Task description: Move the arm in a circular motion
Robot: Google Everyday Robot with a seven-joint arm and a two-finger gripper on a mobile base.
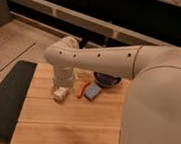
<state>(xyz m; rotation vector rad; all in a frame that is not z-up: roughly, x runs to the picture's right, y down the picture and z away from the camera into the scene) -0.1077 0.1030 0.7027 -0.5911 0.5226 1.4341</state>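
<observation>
arm stretched leftward over wooden surface | gripper pointed down near blue item | grip state cannot be told

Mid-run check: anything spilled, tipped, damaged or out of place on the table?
Nothing stands out. The arm reaches across the wooden table, its gripper pointing down well above the boards. A dark bowl, a blue block and a thin red item lie close together beside it; no spill or damage shows.

Cream arm across wood table, gripper well above tabletop, nr blue obj & dark bowl.
</observation>
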